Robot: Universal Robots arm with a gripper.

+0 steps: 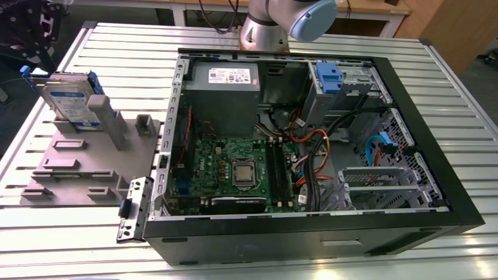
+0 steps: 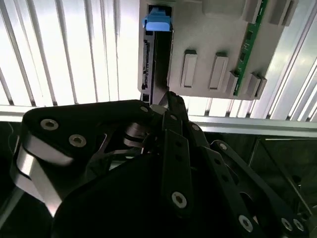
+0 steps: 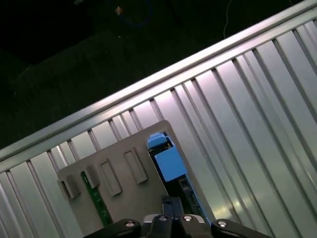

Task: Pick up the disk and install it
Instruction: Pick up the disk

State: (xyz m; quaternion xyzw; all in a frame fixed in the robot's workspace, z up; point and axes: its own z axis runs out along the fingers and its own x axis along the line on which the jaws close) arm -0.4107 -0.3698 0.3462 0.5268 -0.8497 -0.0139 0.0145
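The disk (image 1: 70, 105) is not installed yet. It stands on its edge in a slot of the grey holder plate (image 1: 78, 169), which lies on the ribbed metal table (image 1: 78, 245) at the exterior view's left, just beside the open computer case (image 1: 435, 175). The disk's blue rails frame the white-and-blue label, and it leans a little.

In both wrist views the gripper (image 3: 171, 201) (image 2: 171, 96) is closed with nothing between its tips. It looks down on the holder plate (image 3: 124, 193) (image 2: 213, 39). The disk (image 3: 168, 163) (image 2: 154, 54) shows there from its thin side, with the blue tab on the end (the far end from the gripper). A green circuit strip (image 2: 250, 44) sits in another slot of the same plate.
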